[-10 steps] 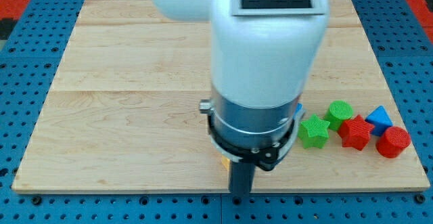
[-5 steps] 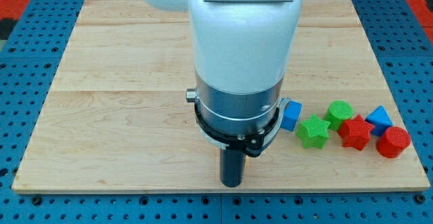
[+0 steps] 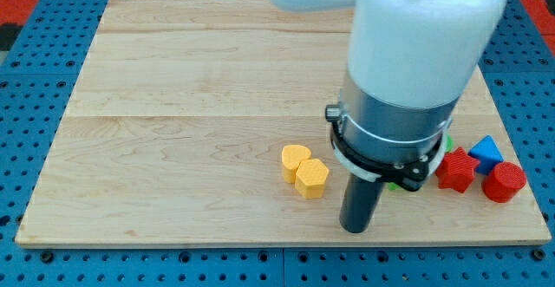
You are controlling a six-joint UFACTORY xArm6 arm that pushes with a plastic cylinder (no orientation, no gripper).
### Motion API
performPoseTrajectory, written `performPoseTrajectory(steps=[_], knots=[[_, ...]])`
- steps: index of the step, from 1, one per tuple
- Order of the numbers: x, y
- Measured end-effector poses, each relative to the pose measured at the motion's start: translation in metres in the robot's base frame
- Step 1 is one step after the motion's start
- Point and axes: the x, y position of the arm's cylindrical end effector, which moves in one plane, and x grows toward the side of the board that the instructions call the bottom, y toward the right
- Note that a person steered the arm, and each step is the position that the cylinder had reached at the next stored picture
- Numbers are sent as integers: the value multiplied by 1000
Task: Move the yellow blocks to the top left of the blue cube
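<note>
On the pale wooden board point(image 3: 173, 79), no container shows. Taking my tip point(image 3: 355, 230) as the landmark: two yellow plastic blocks sit touching each other just to its left, a yellow heart-shaped block point(image 3: 295, 159) and a yellow hexagonal block point(image 3: 312, 179) below-right of it. My tip grasps nothing, being a bare rod. Right of it stand a red star-shaped block point(image 3: 456, 169), a blue triangular block point(image 3: 486, 151) and a red cylinder point(image 3: 504, 182). The blue cube is hidden.

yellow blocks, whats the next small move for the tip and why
Probably slide my tip toward the view's left, staying below the two yellow blocks, to get beneath them. They sit touching at the board's lower middle; my tip is to their lower right. The blue cube is hidden behind the arm, so which way to push stays uncertain.
</note>
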Motion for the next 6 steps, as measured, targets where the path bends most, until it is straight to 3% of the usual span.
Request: performPoseTrajectory(steps=[6], knots=[[-60,-57]])
